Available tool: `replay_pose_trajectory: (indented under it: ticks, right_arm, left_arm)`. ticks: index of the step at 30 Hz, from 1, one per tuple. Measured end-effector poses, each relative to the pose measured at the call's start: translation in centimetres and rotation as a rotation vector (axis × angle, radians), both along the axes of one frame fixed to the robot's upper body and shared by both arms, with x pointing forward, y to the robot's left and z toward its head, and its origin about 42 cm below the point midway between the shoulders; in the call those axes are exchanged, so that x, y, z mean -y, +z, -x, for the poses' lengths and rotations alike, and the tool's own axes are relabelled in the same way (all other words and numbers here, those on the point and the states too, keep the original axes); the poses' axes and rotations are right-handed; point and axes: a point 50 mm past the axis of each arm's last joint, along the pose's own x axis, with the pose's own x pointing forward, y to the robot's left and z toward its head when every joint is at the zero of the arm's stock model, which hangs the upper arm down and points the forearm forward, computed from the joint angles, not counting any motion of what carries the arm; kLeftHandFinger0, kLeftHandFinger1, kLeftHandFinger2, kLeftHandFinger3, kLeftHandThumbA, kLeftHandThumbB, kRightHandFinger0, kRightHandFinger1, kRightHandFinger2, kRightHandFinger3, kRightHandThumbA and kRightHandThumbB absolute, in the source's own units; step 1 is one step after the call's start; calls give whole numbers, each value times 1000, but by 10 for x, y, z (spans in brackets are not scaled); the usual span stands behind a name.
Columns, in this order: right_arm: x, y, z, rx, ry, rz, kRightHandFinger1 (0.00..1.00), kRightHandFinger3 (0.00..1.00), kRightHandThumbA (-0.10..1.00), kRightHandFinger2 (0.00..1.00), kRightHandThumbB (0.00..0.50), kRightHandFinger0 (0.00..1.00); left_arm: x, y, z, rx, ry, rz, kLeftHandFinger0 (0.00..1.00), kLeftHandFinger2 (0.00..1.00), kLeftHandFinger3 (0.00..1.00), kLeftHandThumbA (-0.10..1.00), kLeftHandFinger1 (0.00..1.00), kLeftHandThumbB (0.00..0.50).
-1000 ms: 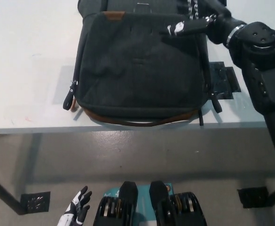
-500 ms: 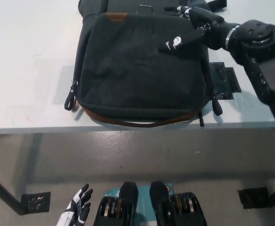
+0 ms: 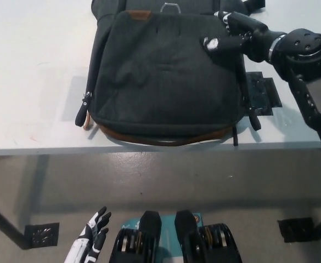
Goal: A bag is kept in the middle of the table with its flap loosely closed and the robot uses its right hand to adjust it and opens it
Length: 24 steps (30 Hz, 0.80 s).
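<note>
We saw the bag [image 3: 165, 82] lying flat on the white table [image 3: 34, 71], and we use it as the reference for all places. It was a dark grey bag with a brown trim along its near edge, and this near edge reached almost to the front edge of the table. Its flap [image 3: 165, 60] covered the front of the bag and lay down closed, with a small brown tag [image 3: 139, 15] at the far left corner of the flap. A metal loop [image 3: 170, 7] showed just beyond the far edge of the flap. At the left side of the bag a zipper pull [image 3: 83, 112] hung down onto the table, and at the right side a dark strap [image 3: 251, 116] lay near the corner.

The black right hand [image 3: 229, 34] was over the far right corner of the bag, and the arm came in from the right side. Its fingers [image 3: 210, 44] were stretched out toward the left and rested on the flap near its right edge. We could not tell if they were only lying on the fabric or pinching it. A dark flat plate [image 3: 263, 92] lay on the table just beside the right side of the bag.

The white left hand [image 3: 91, 241] was far below the bag, lower than the table edge, above the grey floor. Its fingers were apart and it held nothing.
</note>
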Motion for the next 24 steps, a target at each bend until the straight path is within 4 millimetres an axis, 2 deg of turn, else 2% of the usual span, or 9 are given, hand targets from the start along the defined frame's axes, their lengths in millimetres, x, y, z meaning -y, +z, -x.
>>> replay_pose_trajectory:
  ticks: [2,6,9,12,16,19,21,22,24]
  right_arm:
    - [-1,2,4,29,-14,-12,532,799,-100,886,129,0]
    - [-3,6,19,101,-14,-45,540,792,-100,897,115,3]
    - [-5,4,33,145,-1,-72,530,798,-100,814,114,1]
    - [-6,-2,49,183,14,-90,565,788,-100,817,111,36]
    - [-6,-5,72,244,33,-92,417,749,-100,673,114,1]
    - [-7,-8,89,286,42,-89,368,763,-100,640,108,0]
    - [-6,-12,102,315,46,-85,359,794,-100,645,120,0]
    - [-6,-13,106,322,46,-83,417,834,-100,739,134,23]
    - [-5,-17,118,346,47,-77,442,842,-100,772,133,35]
  left_arm:
    - [0,1,-1,4,-1,0,1000,1000,1000,948,1000,48]
    - [0,2,-4,10,-4,-1,1000,1000,1000,949,1000,42]
    - [1,3,-6,14,-5,-1,1000,1000,1000,956,1000,40]
    - [1,3,-8,15,-6,-3,1000,1000,1000,977,1000,38]
    - [1,2,-9,12,-7,-5,1000,1000,1000,987,1000,36]
    - [2,2,-10,12,-8,-5,1000,1000,1000,982,1000,26]
    - [2,2,-10,12,-8,-5,1000,1000,1000,984,1000,33]
    - [2,2,-10,12,-8,-5,1000,1000,1000,986,1000,40]
    - [2,2,-11,13,-9,-5,1000,1000,1000,990,1000,41]
